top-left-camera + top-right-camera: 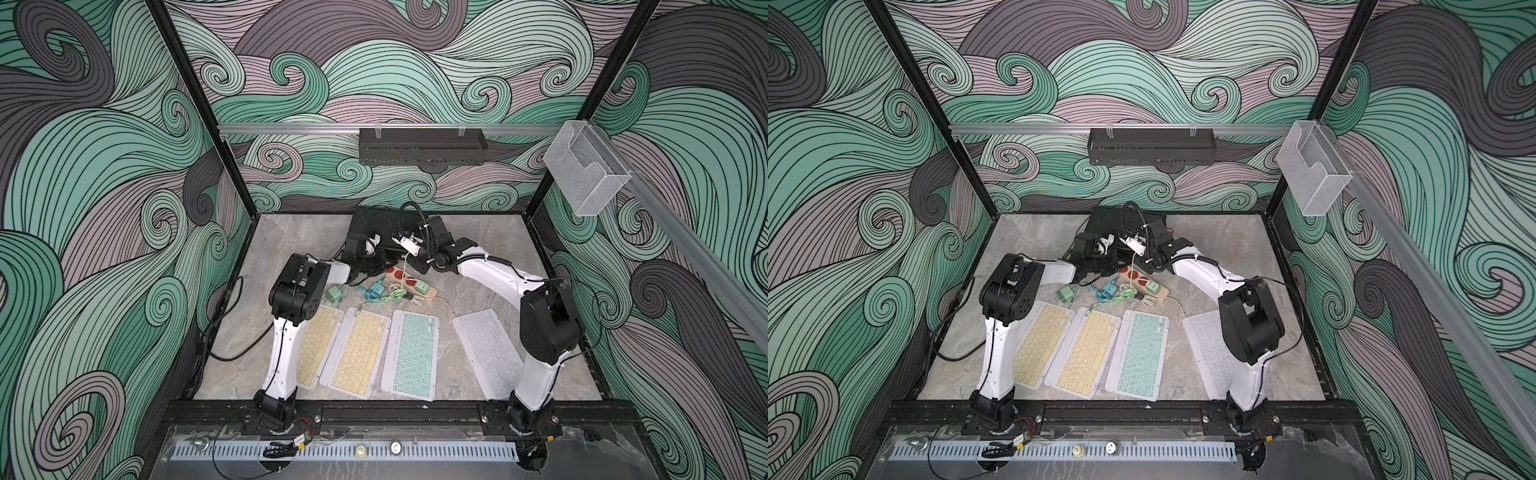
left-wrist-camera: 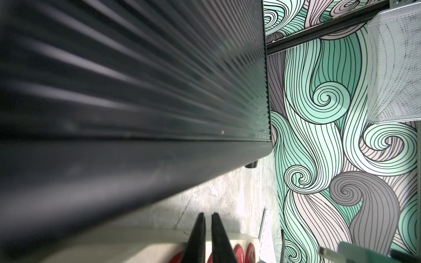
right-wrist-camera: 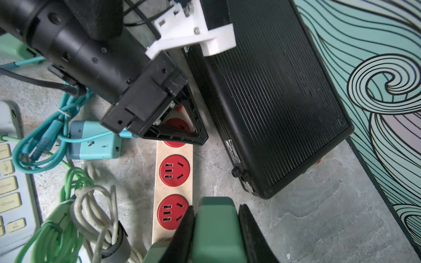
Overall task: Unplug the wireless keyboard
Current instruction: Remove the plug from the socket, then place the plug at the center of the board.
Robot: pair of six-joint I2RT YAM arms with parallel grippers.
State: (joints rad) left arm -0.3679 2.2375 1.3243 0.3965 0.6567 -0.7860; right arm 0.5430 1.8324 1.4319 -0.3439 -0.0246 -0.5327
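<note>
Here, the right gripper (image 3: 216,208) is clamped on a green plug (image 3: 216,234), which it holds in the air above the power strip (image 3: 180,150) in the middle of the worktop (image 1: 291,249). The left gripper (image 2: 208,215), fingers almost together and holding nothing, sits over the strip's left end beside the black case (image 3: 273,102). The white keyboard (image 1: 488,353) lies rightmost in a near row of 4 keyboards (image 1: 411,353).

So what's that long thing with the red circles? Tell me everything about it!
It is a power strip: a long, flat, cream bar, plastic by its look, with a row of round red sockets. It lies flat on the grey table, beside a black case. The shut left gripper sits over one end. At the other end a green plug sits on it.
</note>
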